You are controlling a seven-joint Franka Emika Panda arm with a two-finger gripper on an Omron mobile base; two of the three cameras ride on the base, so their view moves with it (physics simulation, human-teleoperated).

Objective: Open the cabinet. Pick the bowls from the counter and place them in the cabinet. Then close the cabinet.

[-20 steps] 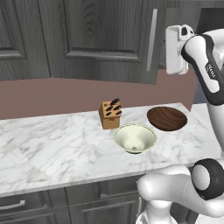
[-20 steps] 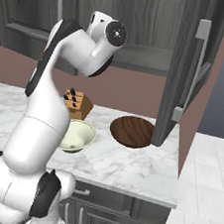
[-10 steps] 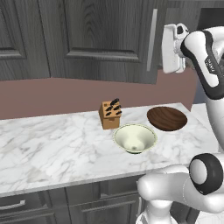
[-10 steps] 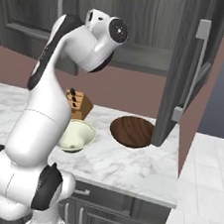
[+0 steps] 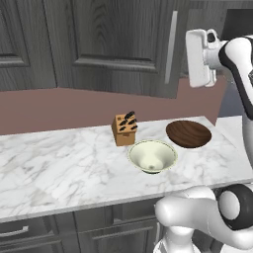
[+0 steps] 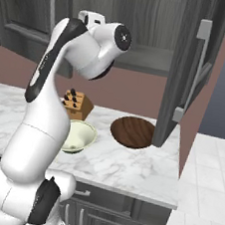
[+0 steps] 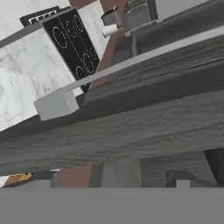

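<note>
While both bowls sit untouched on the desk (image 5: pixel 59 163), the task stands at its first stage. Knife block (image 5: pixel 124 129) at left-centre of the marble, upright, near the back wall. Just in front and to its right: cream bowl (image 5: pixel 152 156), upright, empty. Further right, near the desk's end: wooden bowl (image 5: pixel 188 134), upright, apart from the cream one.

Cabinet (image 5: pixel 113 44) above. Left door (image 5: pixel 123 47) looks partly open in the left base view, bar handle (image 5: pixel 171 47) vertical. Right door (image 6: pixel 188 69) is swung well out toward the robot in the right base view, edge-on, its lower corner hanging just above the wooden bowl's right side; interior shelf (image 6: pixel 141 63) exposed behind the arm.

Pincer (image 5: pixel 193 58): raised at door height, right of the left door's handle. Jaws spread wide, nothing between them. Hand view looks along a door face and its bar handle, close up.

Judgement: opening is at least half done (right door out; left door partly out). Remaining: possibly left door, both bowl transfers, closing. Open door overhangs the wooden bowl, so clearance may be tight.
</note>
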